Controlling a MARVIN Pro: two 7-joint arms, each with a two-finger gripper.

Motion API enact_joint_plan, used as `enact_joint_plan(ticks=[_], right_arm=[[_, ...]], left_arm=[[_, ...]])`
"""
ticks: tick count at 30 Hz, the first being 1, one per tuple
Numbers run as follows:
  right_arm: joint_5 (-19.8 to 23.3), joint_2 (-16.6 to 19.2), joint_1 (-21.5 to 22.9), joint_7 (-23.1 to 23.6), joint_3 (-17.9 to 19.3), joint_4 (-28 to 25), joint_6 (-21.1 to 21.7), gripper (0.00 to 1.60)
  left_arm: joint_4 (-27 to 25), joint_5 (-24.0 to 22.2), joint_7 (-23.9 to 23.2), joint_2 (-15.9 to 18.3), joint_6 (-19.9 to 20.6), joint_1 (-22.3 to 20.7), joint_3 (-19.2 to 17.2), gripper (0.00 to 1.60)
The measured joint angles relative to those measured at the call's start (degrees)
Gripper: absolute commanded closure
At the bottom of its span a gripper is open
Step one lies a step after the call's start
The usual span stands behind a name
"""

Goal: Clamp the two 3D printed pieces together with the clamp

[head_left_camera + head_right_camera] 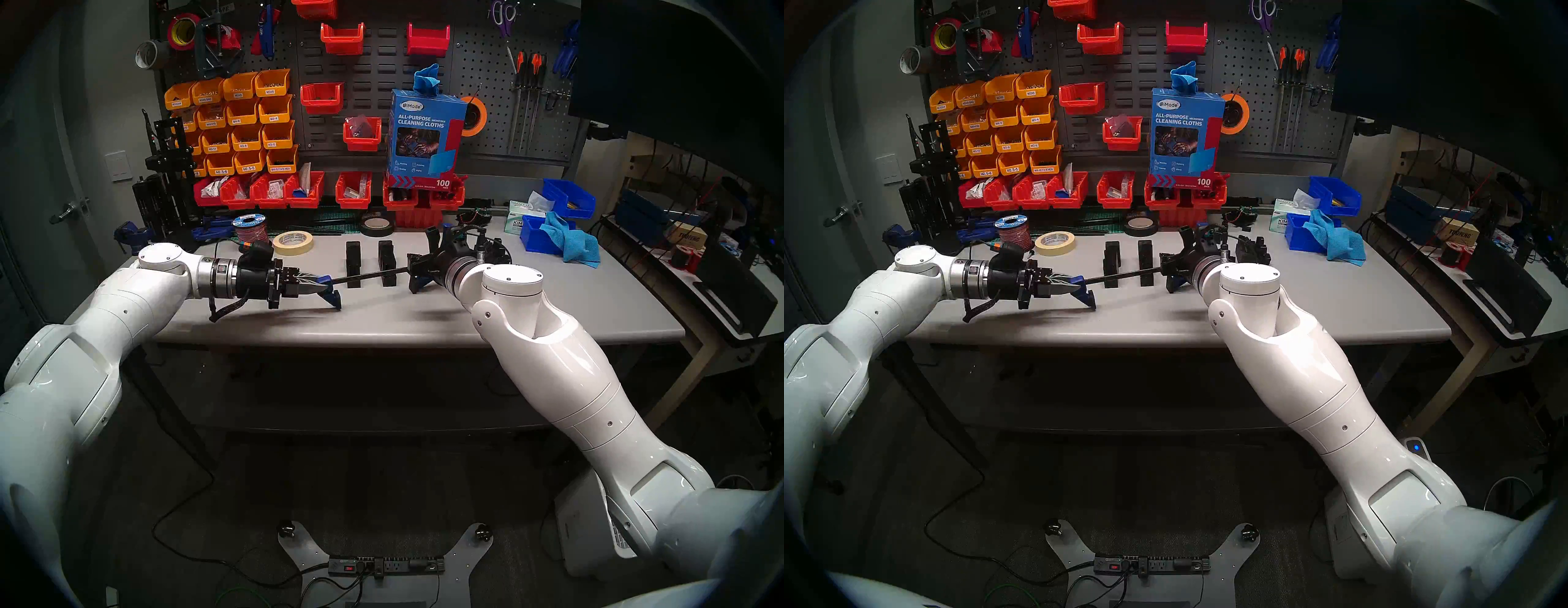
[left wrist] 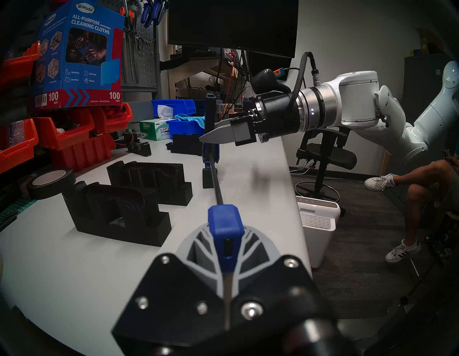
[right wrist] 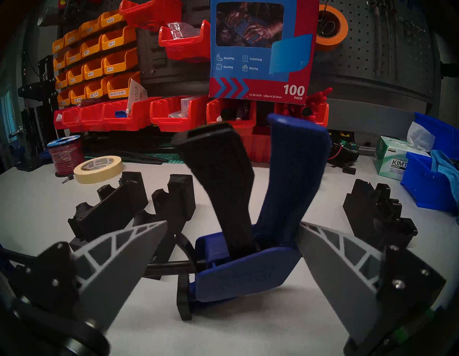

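Spanning grey table (image 1: 551, 305) w/ clamp (image 1: 369, 276), bar in front of both pieces (image 1: 353, 263) (image 1: 386, 262) | L gripper (image 1: 306, 285) clenched on fixed-jaw end | R gripper (image 3: 231, 268) spread wide around handle, not gripping | tip: pieces stand apart; bracket both between pads, bar level, squeeze trigger gently.

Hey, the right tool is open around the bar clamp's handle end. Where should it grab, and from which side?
Grip the trigger handle of the bar clamp, squeezing the black trigger and the blue grip together. Both stand upright and splayed between the open fingers of the right tool, so close in across them, from the robot's side. The left tool already pinches the far blue jaw.
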Motion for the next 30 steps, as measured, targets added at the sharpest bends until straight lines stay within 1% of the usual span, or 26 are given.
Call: enact_joint_plan(ticks=[5,18,30], right_arm=[[-0.23,-0.06,0.37,0.44,-0.23,0.57,-0.48,0.00],[-0.39,0.49,0.33,0.78,0.12,0.00,-0.59,0.00],[-1.37,1.05,0.34,0.00,-0.13,0.16,-1.06,0.00]], left_arm=[[0.00,-0.01,0.00,0.01,0.00,0.00,0.00,1.60],[0.01,0.00,0.00,0.00,0.00,0.00,0.00,1.60],[0.01,0.00,0.00,0.00,0.00,0.00,0.00,1.60]])
